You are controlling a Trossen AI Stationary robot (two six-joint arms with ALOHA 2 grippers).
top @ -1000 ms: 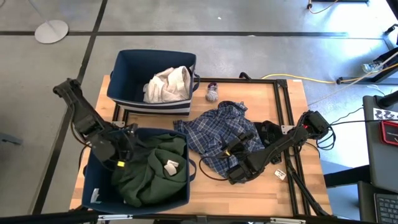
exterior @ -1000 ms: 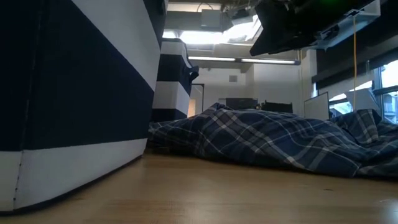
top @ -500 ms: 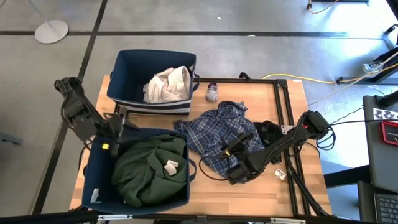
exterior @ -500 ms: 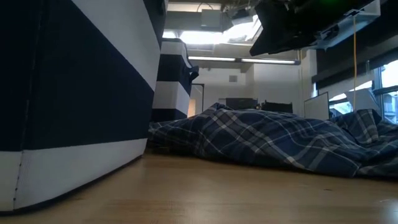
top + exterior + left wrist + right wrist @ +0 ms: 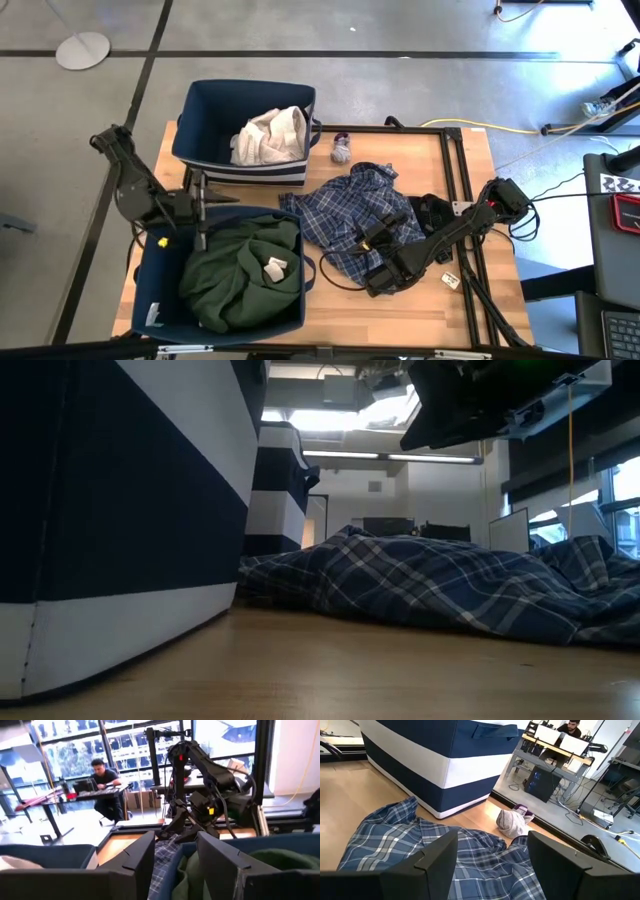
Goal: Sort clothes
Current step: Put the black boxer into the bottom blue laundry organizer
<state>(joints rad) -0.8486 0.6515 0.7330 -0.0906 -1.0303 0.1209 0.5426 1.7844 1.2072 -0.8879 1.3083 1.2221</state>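
The left tool point(image 5: 200, 208) hovers over the far rim of the near navy bin point(image 5: 152, 300), its fingers point(image 5: 140, 857) spread and holding nothing; the dark green garment point(image 5: 240, 275) fills that bin, a pale tag showing on top; the far navy bin point(image 5: 205, 105), white-banded at its base, holds the white garment point(image 5: 268, 135); the blue plaid shirt point(image 5: 355, 220) lies crumpled on the wooden tabletop point(image 5: 420, 300) between the bins and the right arm; the right tool point(image 5: 372, 262) hangs low over the shirt's near edge, fingers point(image 5: 437, 855) parted and gripping nothing; the small grey-purple sock point(image 5: 341, 151) lies on the tabletop just beside the far bin; a dark garment point(image 5: 432, 212) sits at the shirt's right edge; a person point(image 5: 106, 782) sits at a desk in the room beyond
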